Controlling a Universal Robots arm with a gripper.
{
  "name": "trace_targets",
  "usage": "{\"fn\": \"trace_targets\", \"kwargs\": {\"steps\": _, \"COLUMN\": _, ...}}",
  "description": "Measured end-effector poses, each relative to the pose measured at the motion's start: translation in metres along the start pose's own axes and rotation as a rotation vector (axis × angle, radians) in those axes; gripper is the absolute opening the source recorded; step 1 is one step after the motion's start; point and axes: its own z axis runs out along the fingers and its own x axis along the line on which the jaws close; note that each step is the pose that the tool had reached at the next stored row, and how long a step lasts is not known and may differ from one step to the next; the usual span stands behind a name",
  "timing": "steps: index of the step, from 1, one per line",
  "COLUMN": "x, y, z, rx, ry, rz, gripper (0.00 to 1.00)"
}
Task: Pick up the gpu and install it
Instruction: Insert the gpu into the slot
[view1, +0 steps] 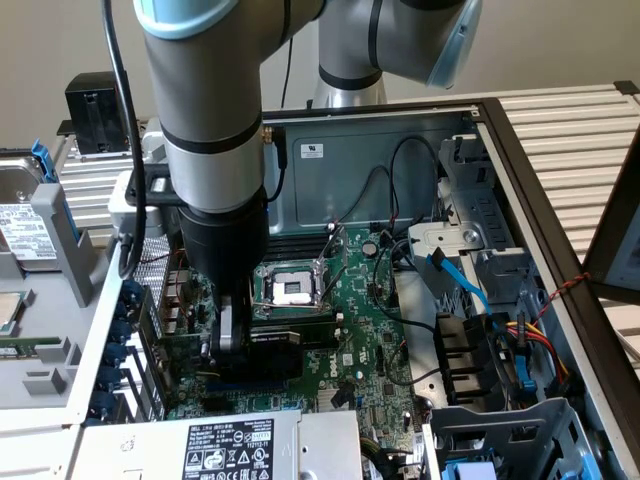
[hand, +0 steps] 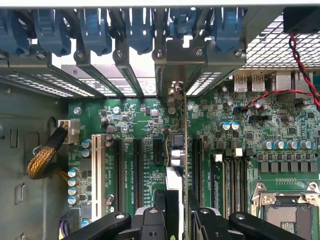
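The gpu (view1: 272, 352) stands on edge low over the green motherboard (view1: 372, 335), its black fan shroud facing away from the CPU socket. My gripper (view1: 232, 345) is shut on it from above. In the wrist view the gpu (hand: 176, 147) runs edge-on away from my gripper (hand: 177, 212). The fingers (hand: 160, 207) press on both of its sides. Its silver bracket (hand: 175, 62) reaches the rear slot openings of the case. The card lines up between the black expansion slots (hand: 137, 150) on the motherboard (hand: 240, 127). Whether its lower edge sits in a slot is hidden.
The open CPU socket (view1: 290, 287) lies just beside the card. A power supply (view1: 225, 448) sits at the case's near edge, and a drive cage (view1: 500, 432) with cables (view1: 462, 278) on the exterior view's right. Blue slot clips (hand: 95, 30) line the rear wall. A braided cable (hand: 45, 156) lies beside the board.
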Motion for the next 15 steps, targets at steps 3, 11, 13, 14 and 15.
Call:
{"fn": "trace_targets", "kwargs": {"steps": 3, "x": 0.0000, "y": 0.0001, "z": 0.0007, "rx": 0.0000, "ry": 0.0001, "rz": 0.000, "gripper": 0.27}}
{"fn": "trace_targets", "kwargs": {"steps": 11, "x": 0.0000, "y": 0.0009, "z": 0.0024, "rx": 0.0000, "ry": 0.0002, "rz": 0.000, "gripper": 0.27}}
{"fn": "trace_targets", "kwargs": {"steps": 13, "x": 0.0001, "y": 0.0013, "z": 0.0029, "rx": -0.0001, "ry": 0.0001, "rz": 0.000, "gripper": 0.27}}
{"fn": "trace_targets", "kwargs": {"steps": 14, "x": 0.0000, "y": 0.0016, "z": 0.0033, "rx": -0.0001, "ry": -0.0001, "rz": 0.000, "gripper": 0.27}}
{"fn": "trace_targets", "kwargs": {"steps": 15, "x": 0.0000, "y": 0.0015, "z": 0.0037, "rx": 0.0002, "ry": -0.0003, "rz": 0.000, "gripper": 0.27}}
